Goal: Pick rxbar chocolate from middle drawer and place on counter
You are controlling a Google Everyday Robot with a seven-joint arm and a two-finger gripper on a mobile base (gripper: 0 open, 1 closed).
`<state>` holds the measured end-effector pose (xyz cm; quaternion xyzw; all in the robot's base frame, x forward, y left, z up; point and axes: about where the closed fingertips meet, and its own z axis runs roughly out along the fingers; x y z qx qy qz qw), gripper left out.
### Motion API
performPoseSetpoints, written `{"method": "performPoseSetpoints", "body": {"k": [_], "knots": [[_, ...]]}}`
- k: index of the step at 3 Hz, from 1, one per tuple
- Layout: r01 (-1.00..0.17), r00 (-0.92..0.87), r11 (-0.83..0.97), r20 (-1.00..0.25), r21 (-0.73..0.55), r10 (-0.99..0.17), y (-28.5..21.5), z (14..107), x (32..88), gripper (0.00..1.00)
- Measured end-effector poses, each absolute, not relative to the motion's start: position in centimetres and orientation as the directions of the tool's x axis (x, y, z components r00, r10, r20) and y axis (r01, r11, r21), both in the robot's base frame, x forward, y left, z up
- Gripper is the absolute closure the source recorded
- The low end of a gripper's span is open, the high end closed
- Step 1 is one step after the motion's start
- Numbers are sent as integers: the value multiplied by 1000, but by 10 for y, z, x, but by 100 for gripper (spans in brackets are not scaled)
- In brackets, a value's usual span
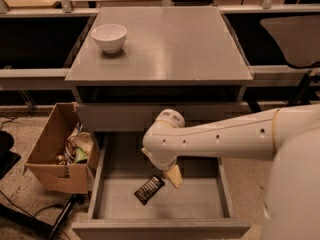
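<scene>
The rxbar chocolate, a small dark bar with pale lettering, lies flat on the floor of the open middle drawer, left of centre. My gripper hangs from the white arm inside the drawer, just right of and slightly above the bar's upper end, close to it. One tan finger shows, pointing down. The grey counter lies above the drawers.
A white bowl stands at the counter's left side. An open cardboard box with clutter sits on the floor left of the drawer. A shut drawer front lies above the open one. Wooden benches run behind.
</scene>
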<state>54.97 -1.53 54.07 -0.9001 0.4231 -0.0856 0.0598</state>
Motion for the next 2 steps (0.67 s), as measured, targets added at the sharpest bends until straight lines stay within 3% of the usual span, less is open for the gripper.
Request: {"method": "performPoseSetpoints", "body": {"k": [2], "knots": [[-699, 679, -689, 125, -190, -724, 3, 439, 573, 0]]}}
